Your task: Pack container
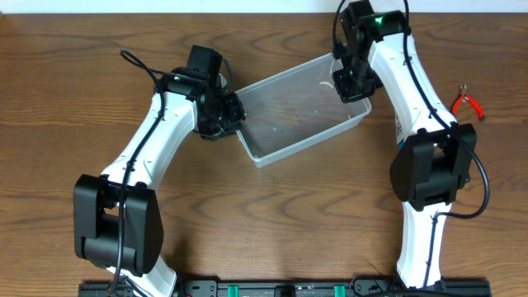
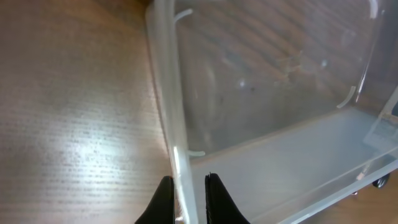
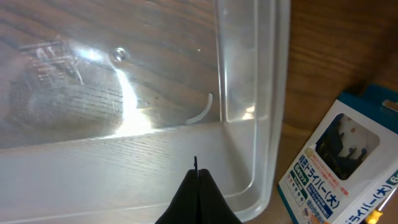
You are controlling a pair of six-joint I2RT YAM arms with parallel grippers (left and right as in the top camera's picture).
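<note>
The clear plastic container (image 1: 290, 111) lies slanted on the wooden table and holds nothing. My left gripper (image 1: 234, 115) is at its left short end. In the left wrist view its jaws (image 2: 186, 186) straddle the container's wall (image 2: 166, 93) and are shut on it. My right gripper (image 1: 351, 82) is over the container's near right corner. In the right wrist view its fingers (image 3: 196, 173) are pressed together with nothing between them, above the container's inside (image 3: 124, 162) near the corner.
A small blue-and-white box (image 3: 336, 165) lies on the table just outside the container's right wall. Red-handled pliers (image 1: 468, 103) lie at the far right. The table's far edge runs along the top of the overhead view.
</note>
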